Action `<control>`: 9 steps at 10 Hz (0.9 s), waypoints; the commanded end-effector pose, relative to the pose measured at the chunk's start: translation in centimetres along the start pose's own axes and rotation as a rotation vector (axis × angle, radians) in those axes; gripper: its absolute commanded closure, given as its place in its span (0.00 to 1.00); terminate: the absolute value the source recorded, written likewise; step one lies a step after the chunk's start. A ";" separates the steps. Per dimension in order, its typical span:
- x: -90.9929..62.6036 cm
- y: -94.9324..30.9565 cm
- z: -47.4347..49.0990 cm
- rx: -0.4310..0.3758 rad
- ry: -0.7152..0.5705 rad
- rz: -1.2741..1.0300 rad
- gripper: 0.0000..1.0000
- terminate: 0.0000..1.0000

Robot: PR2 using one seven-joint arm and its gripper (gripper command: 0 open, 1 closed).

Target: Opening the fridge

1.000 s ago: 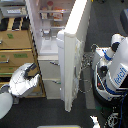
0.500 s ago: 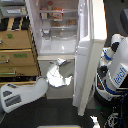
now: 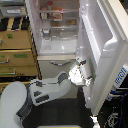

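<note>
The tall off-white fridge [image 3: 56,50] stands with its large upper door [image 3: 102,47] swung out toward the exterior view's right. Its white shelved interior [image 3: 57,25] shows, with small items on the shelves. Below it a lower drawer [image 3: 56,66] stays shut. My white arm [image 3: 47,89] reaches up from the lower left. Its gripper [image 3: 82,71] sits against the lower inner edge of the open door. The picture is too blurred to show whether the fingers hold the door edge or merely press on it.
A tan wooden drawer cabinet [image 3: 17,55] stands directly left of the fridge. A white-and-blue rounded robot [image 3: 120,77] is behind the open door at the right edge. Dark floor [image 3: 65,112] lies in front of the fridge.
The door has swung from nearly edge-on to wide open toward the right. My arm and gripper have followed it rightward across the fridge front.
</note>
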 end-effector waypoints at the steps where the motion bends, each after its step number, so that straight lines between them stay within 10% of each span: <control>1: 33.1 -48.5 -6.2 -0.333 -0.101 -0.574 0.00 0.00; 9: 22.3 -26.6 -17.2 -0.237 0.017 -0.388 0.00 0.00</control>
